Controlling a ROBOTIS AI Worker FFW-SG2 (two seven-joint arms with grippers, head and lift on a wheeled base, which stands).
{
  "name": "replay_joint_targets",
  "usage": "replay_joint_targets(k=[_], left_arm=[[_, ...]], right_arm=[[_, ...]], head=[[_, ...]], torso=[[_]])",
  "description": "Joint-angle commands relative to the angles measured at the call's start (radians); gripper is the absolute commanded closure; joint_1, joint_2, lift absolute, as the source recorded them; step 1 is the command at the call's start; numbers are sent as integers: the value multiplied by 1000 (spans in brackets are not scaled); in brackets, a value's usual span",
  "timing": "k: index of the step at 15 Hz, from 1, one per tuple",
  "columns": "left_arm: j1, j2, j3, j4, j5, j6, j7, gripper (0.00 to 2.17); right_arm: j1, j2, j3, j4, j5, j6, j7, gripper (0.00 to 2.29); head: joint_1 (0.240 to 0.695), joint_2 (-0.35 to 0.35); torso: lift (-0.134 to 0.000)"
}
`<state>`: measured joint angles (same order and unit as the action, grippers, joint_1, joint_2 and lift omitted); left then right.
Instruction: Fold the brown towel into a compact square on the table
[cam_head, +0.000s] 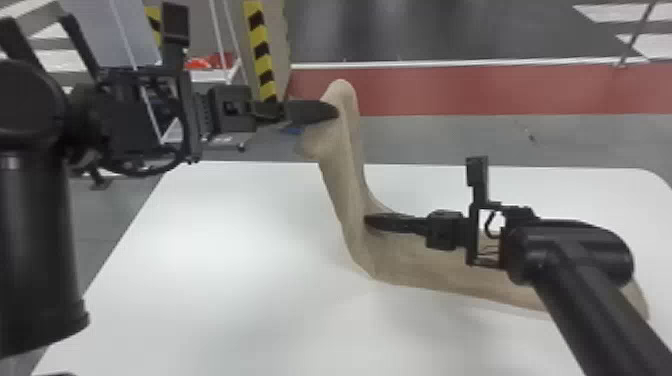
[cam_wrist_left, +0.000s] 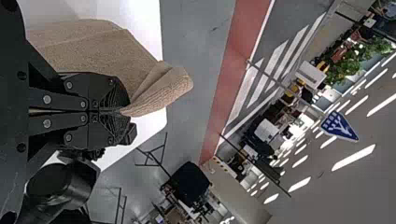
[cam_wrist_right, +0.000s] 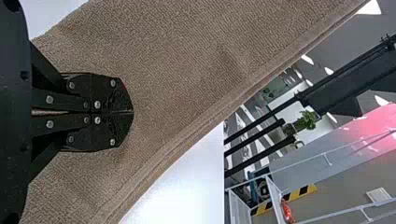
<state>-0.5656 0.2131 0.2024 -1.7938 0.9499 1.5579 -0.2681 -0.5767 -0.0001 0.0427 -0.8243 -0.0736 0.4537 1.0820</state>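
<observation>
In the head view my left gripper (cam_head: 336, 111) is up beyond the table's far edge, shut on the raised end of the brown towel (cam_head: 345, 185). The towel hangs down from there and runs rightward along the table. My right gripper (cam_head: 369, 221) is lower, with its tips against the towel near the bend. In the left wrist view the left gripper (cam_wrist_left: 125, 112) pinches a corner of the towel (cam_wrist_left: 163, 88). In the right wrist view the right gripper (cam_wrist_right: 132, 112) has its fingers together, with the towel (cam_wrist_right: 187, 60) spread behind them; whether cloth is between them is unclear.
The white table (cam_head: 200, 260) lies under both arms, its bare surface showing left of and in front of the towel. The right forearm (cam_head: 590, 280) crosses above the towel's right part. Beyond the table stand a striped post (cam_head: 261, 55) and a white frame.
</observation>
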Motion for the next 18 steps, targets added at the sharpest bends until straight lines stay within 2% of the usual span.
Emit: replay_joint_targets(k=[1,3,6,9,11,13,14,15,16,17,18], left_arm=[[3,5,3,-9,21,13,3,1474],[10,8,22,-27,32,13,6,1474],[32,23,45,-62,41,13,24,1474],[41,28,31,-64,29,13,30,1474],[47,20,5,-64,23,13,36,1474],[65,9,-44,-67,23,13,49,1474],[76,-4,-58,-72,18,13,61,1474],[84,-12,-83,-75,3,13,72,1477],[92,-24,-100,-75,-13,13,82,1477],[95,-37,-120,-75,-28,13,90,1477],[96,-54,-138,-65,-40,12,98,1477]], right_arm=[[-8,1,23,10,-9,0,4,1771],[-28,1,39,51,-38,-3,36,1771],[-37,1,29,74,-84,-22,144,1771],[-2,1,-67,40,-87,15,197,1771],[72,1,-115,-119,-92,132,207,1771],[169,1,-176,-334,-89,236,191,1754],[210,0,-207,-424,-83,242,184,1619],[259,-47,-236,-515,-81,236,160,1423],[288,-90,-270,-562,-81,227,139,1403],[319,-129,-330,-604,-83,224,114,1278],[348,-152,-403,-644,-83,205,93,441]], head=[[645,90],[643,95],[639,117],[632,131],[631,120],[637,104],[644,80],[648,62],[652,43],[656,12],[660,-21]], torso=[[-124],[-124],[-124],[-124],[-124],[-124],[-124],[-124],[-124],[-124],[-124]])
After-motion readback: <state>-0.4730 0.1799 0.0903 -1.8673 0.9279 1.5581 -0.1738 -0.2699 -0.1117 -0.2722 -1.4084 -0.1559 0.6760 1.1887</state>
